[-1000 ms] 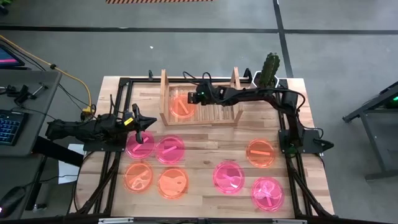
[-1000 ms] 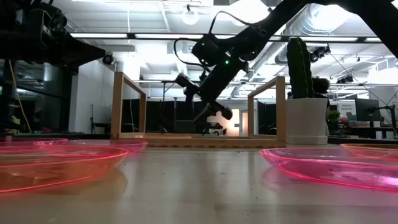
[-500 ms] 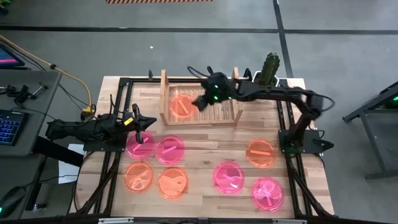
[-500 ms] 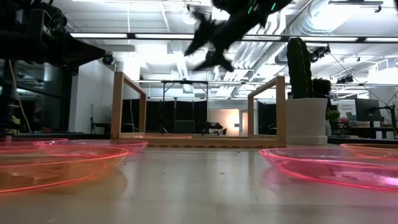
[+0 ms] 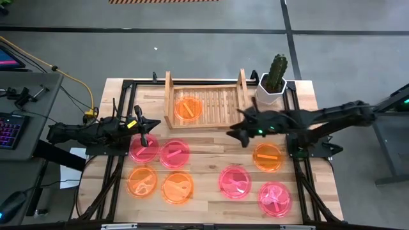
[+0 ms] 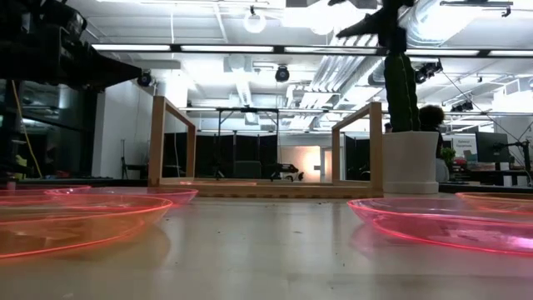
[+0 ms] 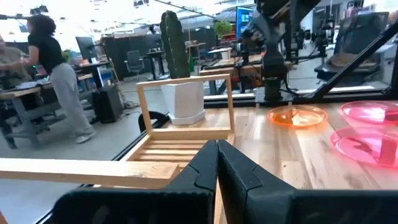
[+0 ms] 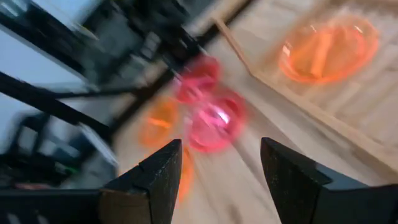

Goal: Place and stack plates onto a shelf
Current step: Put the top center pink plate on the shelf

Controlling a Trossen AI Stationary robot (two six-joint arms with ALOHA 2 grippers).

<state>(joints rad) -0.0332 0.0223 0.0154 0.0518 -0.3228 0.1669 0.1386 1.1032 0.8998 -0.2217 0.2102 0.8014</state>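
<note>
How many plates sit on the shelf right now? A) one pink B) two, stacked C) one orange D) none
C: the high view shows a single orange plate lying on the left half of the shelf; the other seven plates are on the table in front of it.

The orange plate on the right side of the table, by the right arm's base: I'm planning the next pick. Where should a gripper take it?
Probably by the rim. The orange plate lies flat on the table, shallow, rim raised. The right gripper, open and nearest, could descend from above with one finger inside the rim, at the edge facing the shelf.
</note>
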